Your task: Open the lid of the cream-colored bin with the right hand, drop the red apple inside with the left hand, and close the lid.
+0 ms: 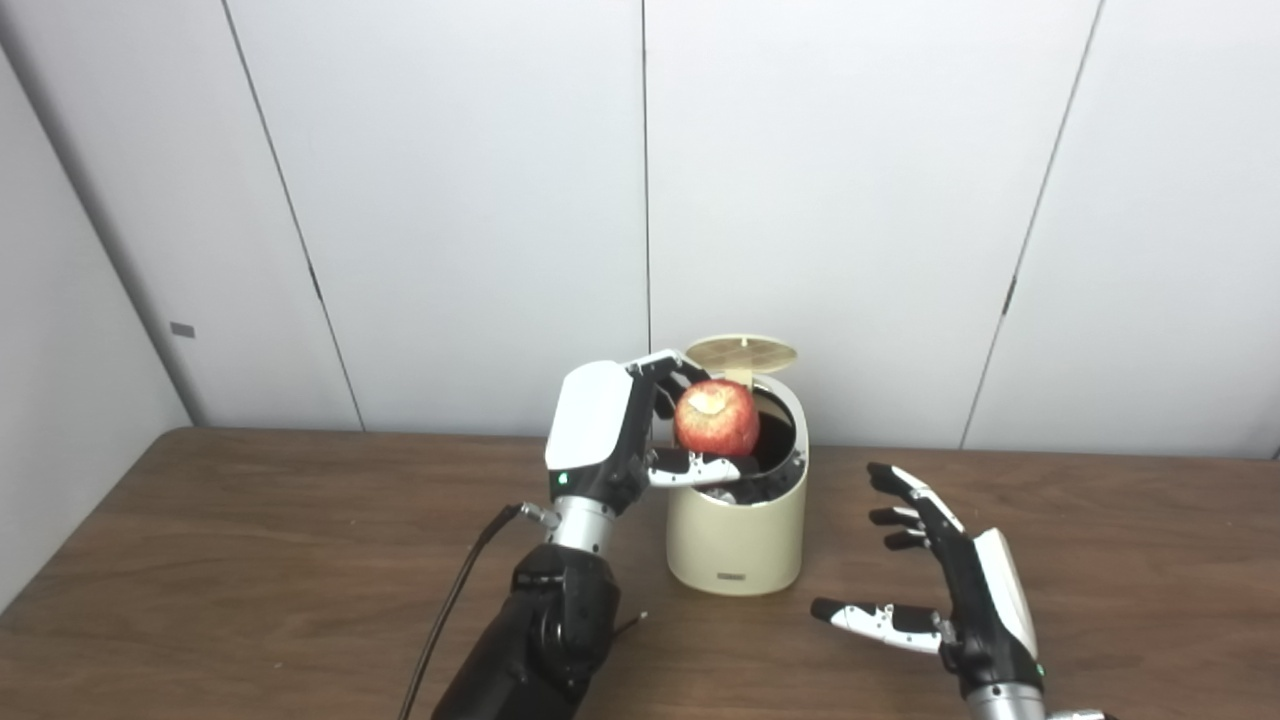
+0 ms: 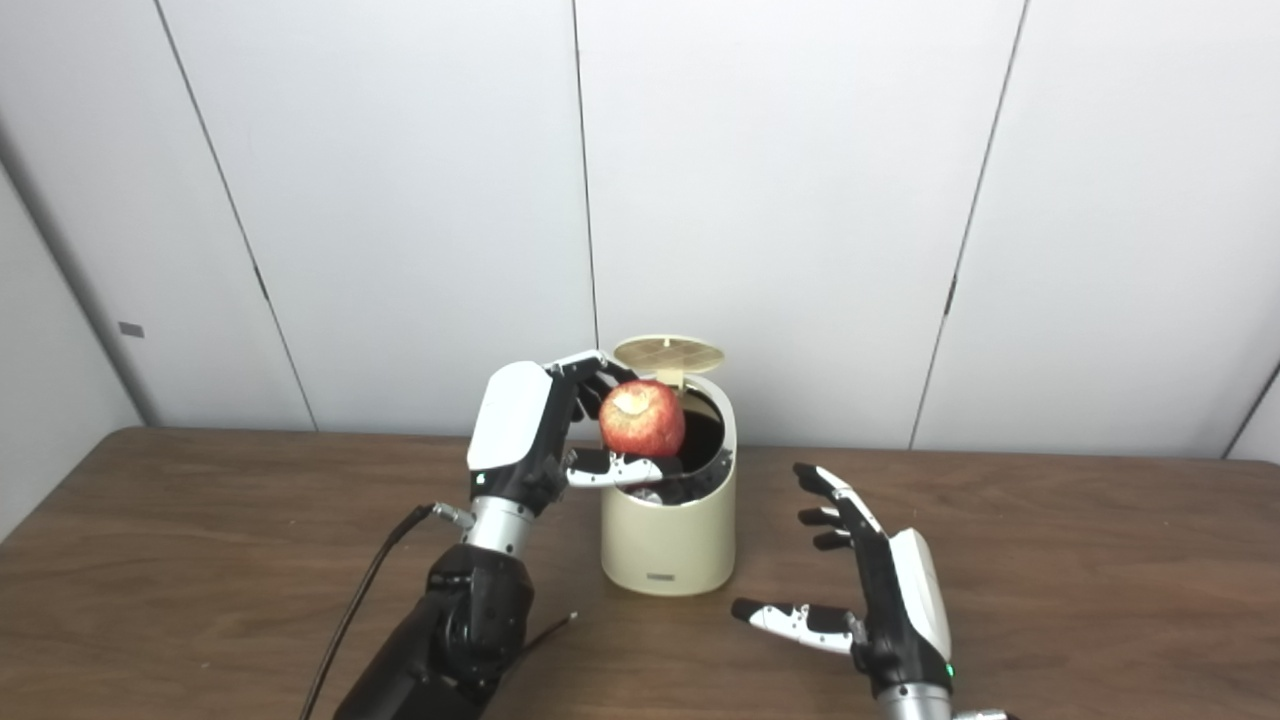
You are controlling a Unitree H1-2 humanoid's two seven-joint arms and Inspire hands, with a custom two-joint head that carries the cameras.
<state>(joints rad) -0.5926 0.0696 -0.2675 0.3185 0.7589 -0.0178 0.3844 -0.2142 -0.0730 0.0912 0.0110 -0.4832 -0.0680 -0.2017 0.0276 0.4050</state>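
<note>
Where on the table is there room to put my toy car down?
The table is bare left of the left arm and its cable, and along the far right edge past the right robot hand. It is crowded in the middle, around the bin, where the left robot hand holds the apple.

A dark brown wood-grain table [image 1: 250, 560] fills the near part of the scene, its far edge meeting the wall. The far wall [image 1: 480, 200] is made of pale grey-white panels split by thin dark vertical seams, some leaning because of the lens. On the left a side wall [image 1: 60, 330] angles in toward the corner, the far wall carrying a small grey plate [image 1: 182, 329] just right of it, and the light is even and soft.
</note>
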